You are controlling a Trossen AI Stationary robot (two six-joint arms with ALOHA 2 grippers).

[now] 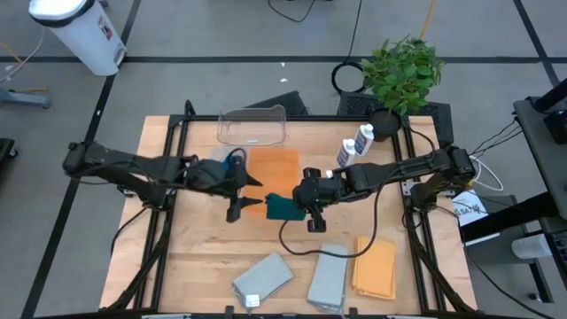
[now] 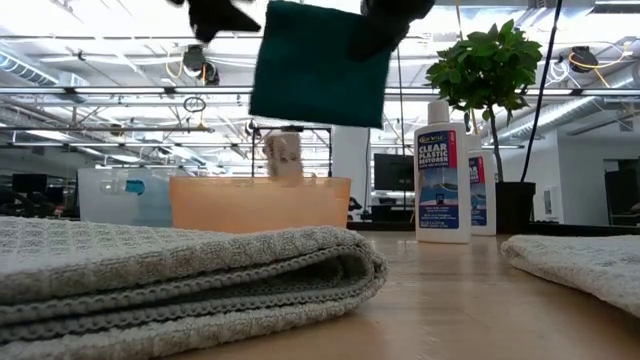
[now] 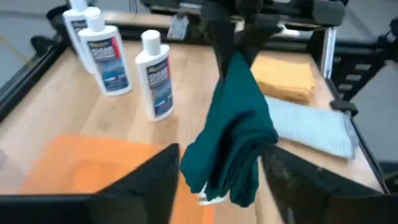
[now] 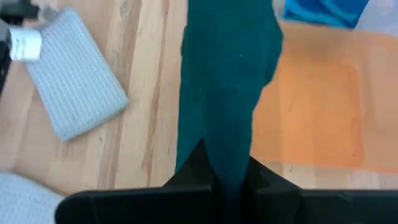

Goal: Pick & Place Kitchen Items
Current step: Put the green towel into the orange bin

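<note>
Wooden tabletop (image 1: 213, 257) in a big open workshop, ceiling lights and trusses showing behind it in the low view.

Right claw (image 4: 227, 177) is clamped shut on the dark green pad (image 1: 281, 206), pinching it at one edge. The pad hangs off the tabletop in mid-air near the middle. In the low view it looks like a flat square sheet, tilted a bit, with its top edge up at the claws. In the left wrist view it droops down in folds from the pinch, so its long axis runs roughly vertical, free end pointing down.

Left claw (image 3: 217, 186) sits right at the pad's other side with its fingers spread apart, the pad's other top corner between them. I can't tell if either finger touches it.

Under and just behind the pad is an orange tray (image 1: 273, 168), light and see-through looking in the low view. Past that, at the far edge, is the clear plastic tub (image 1: 253, 126), with something blue (image 1: 234, 161) near it.

Three white blue-labelled bottles (image 3: 112, 56) stand upright on the far right side, near the green potted plant (image 1: 403, 71).

Along the near edge are two grey folded cloths (image 1: 263, 277), one angled and one more upright in the high view, then the orange folded cloth (image 1: 375, 267) to their right, all lying flat.
</note>
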